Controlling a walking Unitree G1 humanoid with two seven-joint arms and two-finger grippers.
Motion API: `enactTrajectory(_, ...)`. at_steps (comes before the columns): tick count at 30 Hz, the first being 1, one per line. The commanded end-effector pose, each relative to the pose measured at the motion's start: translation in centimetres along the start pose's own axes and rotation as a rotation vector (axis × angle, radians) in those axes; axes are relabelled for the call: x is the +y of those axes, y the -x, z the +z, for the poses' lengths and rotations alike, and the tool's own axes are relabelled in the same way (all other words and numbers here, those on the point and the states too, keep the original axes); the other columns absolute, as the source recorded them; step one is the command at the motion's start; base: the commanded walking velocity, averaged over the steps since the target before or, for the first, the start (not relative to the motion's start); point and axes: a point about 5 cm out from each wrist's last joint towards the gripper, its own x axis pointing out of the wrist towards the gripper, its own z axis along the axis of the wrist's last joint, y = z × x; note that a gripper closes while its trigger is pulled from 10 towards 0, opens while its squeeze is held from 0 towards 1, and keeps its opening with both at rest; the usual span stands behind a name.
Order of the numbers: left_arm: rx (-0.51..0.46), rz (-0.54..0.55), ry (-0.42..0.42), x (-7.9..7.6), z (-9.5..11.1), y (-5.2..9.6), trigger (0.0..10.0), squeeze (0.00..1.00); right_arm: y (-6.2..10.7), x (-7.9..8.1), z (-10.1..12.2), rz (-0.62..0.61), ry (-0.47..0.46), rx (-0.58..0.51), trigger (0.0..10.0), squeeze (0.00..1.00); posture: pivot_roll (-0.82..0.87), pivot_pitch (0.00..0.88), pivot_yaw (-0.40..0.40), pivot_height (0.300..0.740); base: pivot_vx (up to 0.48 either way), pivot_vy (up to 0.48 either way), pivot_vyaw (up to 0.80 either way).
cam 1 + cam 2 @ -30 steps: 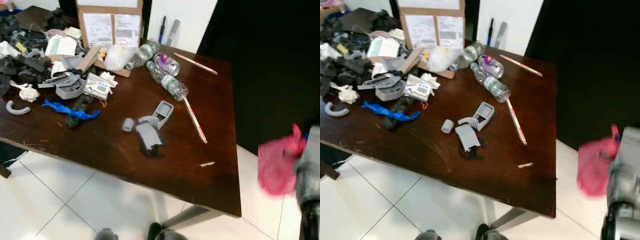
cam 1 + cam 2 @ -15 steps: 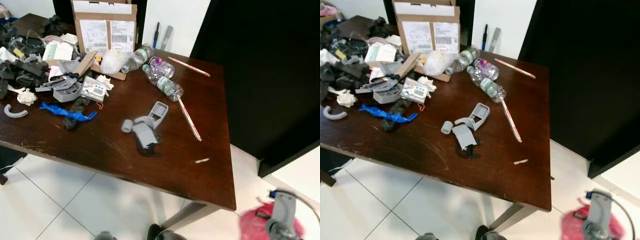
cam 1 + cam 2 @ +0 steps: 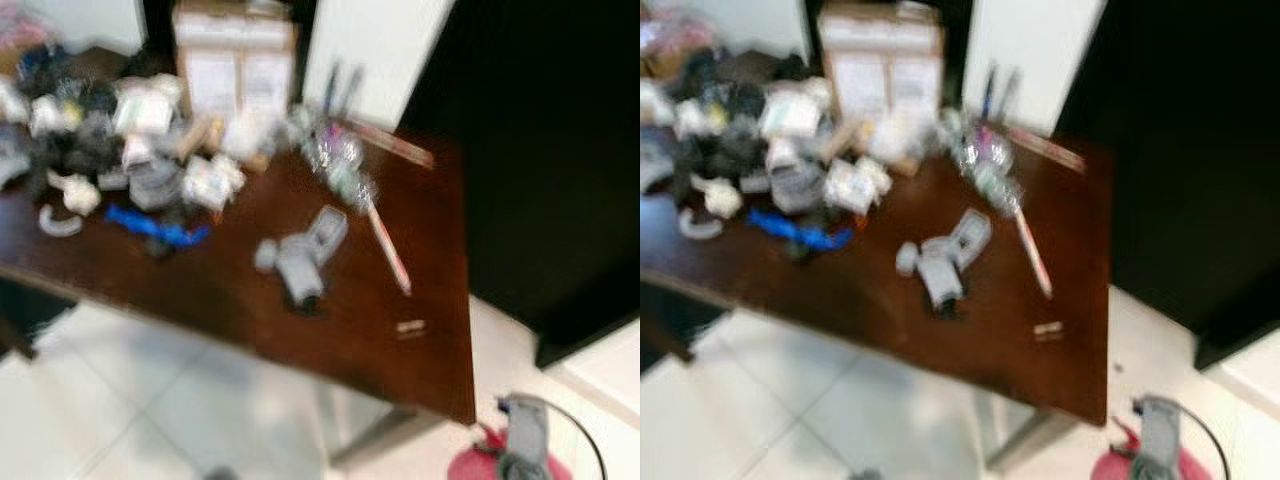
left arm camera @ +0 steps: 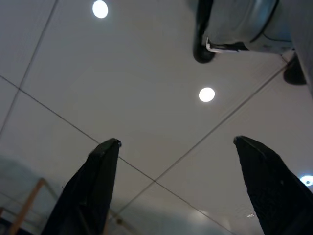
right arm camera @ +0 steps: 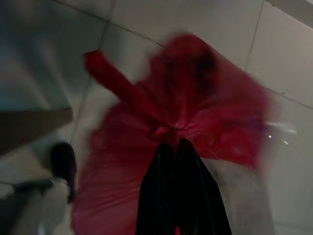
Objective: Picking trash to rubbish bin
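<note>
A red plastic bag [image 5: 195, 107] hangs from my right gripper [image 5: 171, 146], whose black fingers are shut on its knotted top. In the eye views, which are blurred, my right arm [image 3: 522, 438] reaches down at the lower right, beside the table's corner, with the red bag [image 3: 470, 466] low over the white tiled floor. My left gripper [image 4: 176, 142] hangs over floor tiles, open, with nothing between its fingers.
A dark wooden table [image 3: 240, 300] carries clutter: a cardboard box [image 3: 235, 60], plastic bottles [image 3: 338, 158], grey parts [image 3: 300, 255], a blue scrap [image 3: 155, 225] and a striped stick [image 3: 388, 245]. A black panel [image 3: 550, 150] stands to the right. My foot [image 5: 63, 164] is near the bag.
The red bag has dropped from mid-height at the right down to near the floor. The camera has shifted and the picture is now blurred.
</note>
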Motion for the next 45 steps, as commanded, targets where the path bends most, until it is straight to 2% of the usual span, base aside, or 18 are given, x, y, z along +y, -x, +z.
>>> enactTrajectory(1,-0.081,-0.013,0.017,-0.3,1.9,-0.1,10.0,0.0,0.1,-0.3,-1.1,-0.002,0.022,0.04,10.0,0.0,0.2,0.121,-0.12,0.74,0.0,0.0,0.0)
enactTrajectory(17,-0.087,0.003,0.015,0.1,2.3,-0.2,10.0,0.0,0.2,1.2,-1.6,0.059,0.057,0.063,10.0,0.0,0.19,0.113,-0.118,0.74,0.0,0.0,0.0)
enactTrajectory(27,-0.085,0.017,0.012,0.6,2.3,-0.2,10.0,0.0,0.3,1.8,-1.8,0.076,0.075,0.077,10.0,0.0,0.2,0.104,-0.115,0.74,0.0,0.0,-0.79)
enactTrajectory(32,-0.072,0.02,0.025,0.7,2.1,-0.2,10.0,0.0,0.3,1.9,-1.8,0.079,0.09,0.08,10.0,0.0,0.21,0.104,-0.114,0.74,0.0,0.0,0.0)
enactTrajectory(45,-0.064,0.012,0.032,0.3,1.7,-0.1,10.0,0.0,0.3,2.0,-2.1,0.084,0.108,0.094,10.0,0.0,0.2,0.104,-0.117,0.74,-0.278,0.0,0.0)
